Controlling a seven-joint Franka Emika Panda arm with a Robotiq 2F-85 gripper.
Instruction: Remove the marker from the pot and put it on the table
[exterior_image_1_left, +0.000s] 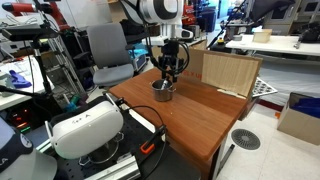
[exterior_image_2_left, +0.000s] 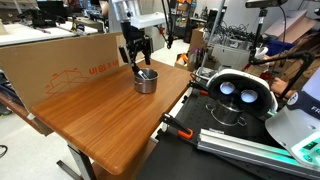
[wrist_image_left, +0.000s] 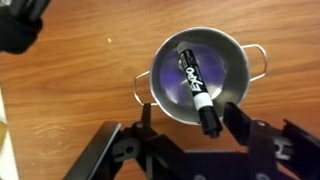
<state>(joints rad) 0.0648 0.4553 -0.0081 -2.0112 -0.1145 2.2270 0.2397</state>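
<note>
A dark marker (wrist_image_left: 195, 88) with white lettering lies slanted inside the shiny silver pot (wrist_image_left: 228, 62), its black cap end resting over the near rim. The pot stands on the reddish-brown wooden table (wrist_image_left: 70, 90) and shows in both exterior views (exterior_image_1_left: 163, 93) (exterior_image_2_left: 147, 82). My gripper (wrist_image_left: 190, 118) hangs straight above the pot, open, one finger to each side of the marker's cap end, not touching it. In the exterior views the gripper (exterior_image_1_left: 170, 73) (exterior_image_2_left: 137, 60) is just above the pot's rim.
A pale plywood board (exterior_image_1_left: 230, 72) stands upright at the table's far side. A cardboard panel (exterior_image_2_left: 70, 60) lines the table's edge. A white headset-like device (exterior_image_1_left: 85, 128) (exterior_image_2_left: 238, 95) sits beside the table, with clamps and cables near it.
</note>
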